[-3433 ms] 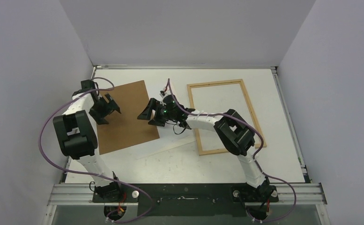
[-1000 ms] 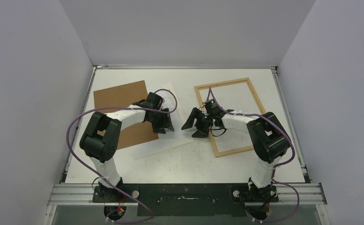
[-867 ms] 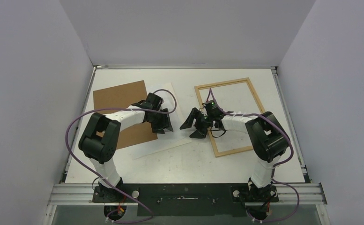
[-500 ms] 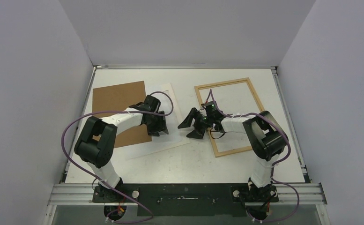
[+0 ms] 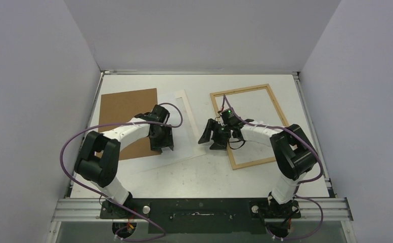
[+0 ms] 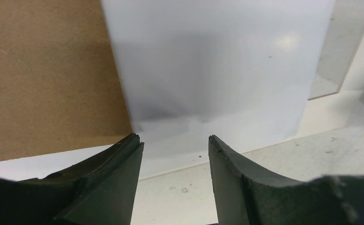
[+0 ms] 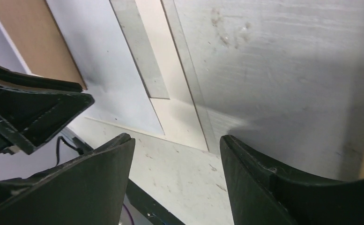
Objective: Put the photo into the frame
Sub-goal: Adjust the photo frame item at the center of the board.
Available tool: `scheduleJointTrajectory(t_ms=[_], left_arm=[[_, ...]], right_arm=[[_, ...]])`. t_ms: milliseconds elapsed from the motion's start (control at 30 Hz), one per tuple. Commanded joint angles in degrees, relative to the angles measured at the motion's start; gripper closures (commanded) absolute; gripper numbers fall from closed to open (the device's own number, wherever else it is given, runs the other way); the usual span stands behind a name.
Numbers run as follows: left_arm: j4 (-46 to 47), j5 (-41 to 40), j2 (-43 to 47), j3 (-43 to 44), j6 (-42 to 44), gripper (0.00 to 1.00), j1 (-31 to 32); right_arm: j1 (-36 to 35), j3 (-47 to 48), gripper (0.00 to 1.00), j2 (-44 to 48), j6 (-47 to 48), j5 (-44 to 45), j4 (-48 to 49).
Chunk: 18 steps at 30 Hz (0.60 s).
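Left end effector [image 5: 163, 146] hangs open, empty, over the photo [image 5: 184, 126], which lies white side up on the bench [image 5: 199, 177], tucked partly under the hardboard panel [image 5: 126, 109]; right end effector [image 5: 210, 137] open too, empty, between photo and wooden frame [image 5: 239, 89]

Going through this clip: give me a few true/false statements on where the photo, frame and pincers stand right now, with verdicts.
1. The frame lies flat on the table with nothing inside it. True.
2. The left pincer is clamped on the photo. False: its jaws stand open over the sheet's near edge, gripping nothing.
3. The brown backing panel lies at the photo's left side. True.
4. The photo lies printed side up. False: the face showing is plain white.
5. The right pincer holds the frame. False: it is open and empty, beside the frame's left strip.
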<state>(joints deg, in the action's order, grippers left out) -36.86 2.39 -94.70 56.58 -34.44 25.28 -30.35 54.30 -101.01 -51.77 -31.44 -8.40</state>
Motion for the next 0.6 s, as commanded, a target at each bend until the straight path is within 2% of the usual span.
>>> scheduleJointTrajectory(t_ms=[0, 100, 233, 400, 567], left_arm=[[2.1, 5.5, 3.4, 5.8, 2.5, 0.47, -0.1], [6.9, 9.8, 2.2, 10.4, 1.3, 0.47, 0.7], [14.5, 15.2, -1.5, 13.0, -2.1, 0.46, 2.3], [18.5, 17.5, -7.1, 15.2, -2.9, 0.46, 6.4], [20.0, 17.2, -11.0, 16.1, -0.9, 0.46, 8.9]], right_arm=[[-0.3, 2.8, 0.39, 6.1, 7.5, 6.9, -6.6], [-0.9, 3.9, 0.55, 6.9, 10.9, 10.7, -10.5], [-1.0, 4.6, 0.64, 4.9, 12.4, 11.2, -12.9], [-1.5, 5.5, 0.67, 2.9, 12.9, 13.2, -14.6], [-1.7, 5.4, 0.61, 1.7, 12.3, 13.5, -14.9]])
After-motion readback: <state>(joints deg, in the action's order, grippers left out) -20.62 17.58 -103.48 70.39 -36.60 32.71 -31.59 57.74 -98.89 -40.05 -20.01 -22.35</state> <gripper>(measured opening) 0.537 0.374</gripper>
